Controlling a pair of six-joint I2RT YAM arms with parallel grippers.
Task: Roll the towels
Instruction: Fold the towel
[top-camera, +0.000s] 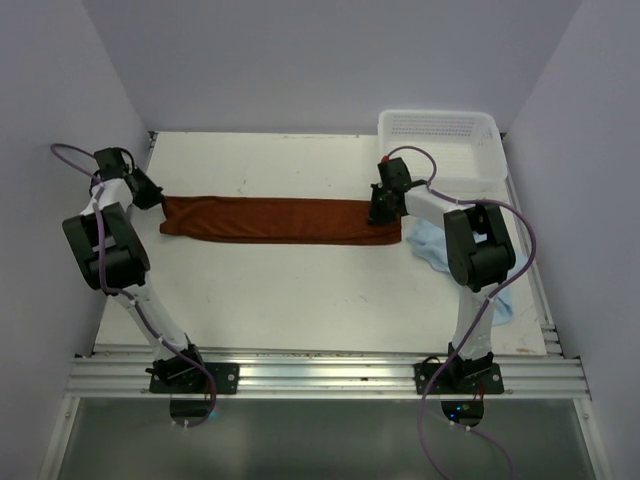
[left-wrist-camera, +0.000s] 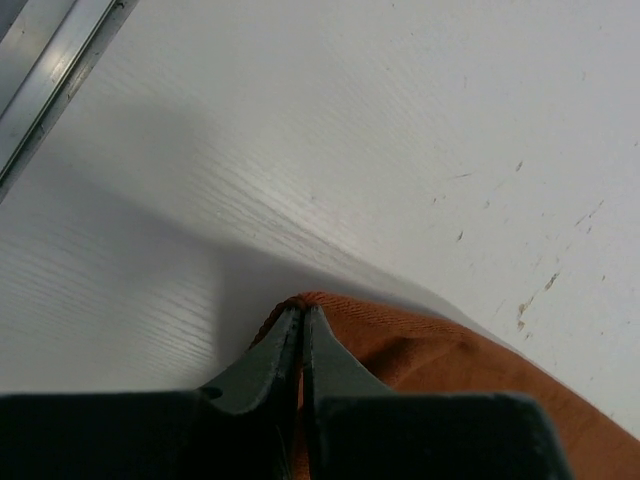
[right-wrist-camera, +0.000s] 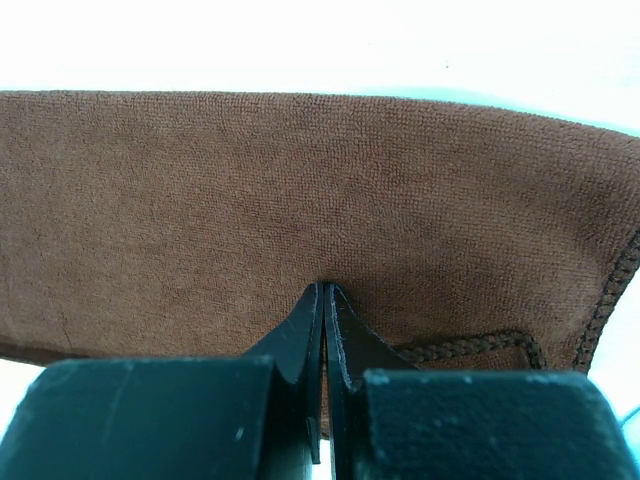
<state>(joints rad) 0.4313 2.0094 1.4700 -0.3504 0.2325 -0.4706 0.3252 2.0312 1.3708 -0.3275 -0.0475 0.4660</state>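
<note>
Rust towel (top-camera: 270, 220) flat along white table (top-camera: 300, 300)

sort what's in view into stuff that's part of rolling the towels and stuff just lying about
Part of the job: rust-brown towel, light blue towel.
Just lying about: white mesh basket.
</note>
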